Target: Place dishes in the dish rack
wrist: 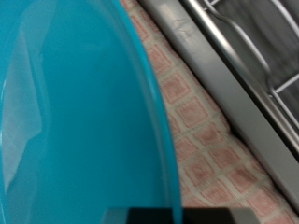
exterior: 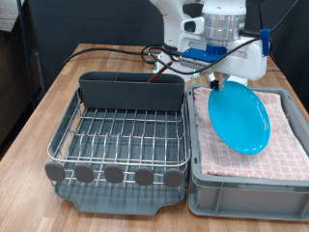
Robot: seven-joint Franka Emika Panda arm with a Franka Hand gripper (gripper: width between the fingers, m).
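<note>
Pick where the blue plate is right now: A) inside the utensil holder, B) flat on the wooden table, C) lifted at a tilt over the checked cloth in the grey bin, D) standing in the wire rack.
C: the blue plate hangs tilted below the gripper, above the checked cloth; the wire rack holds no plate.

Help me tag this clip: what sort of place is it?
Probably a lab's mock dishwashing station: a dish rack and cloth-lined bin on a wooden table, the gripper holding a blue plate.
</note>
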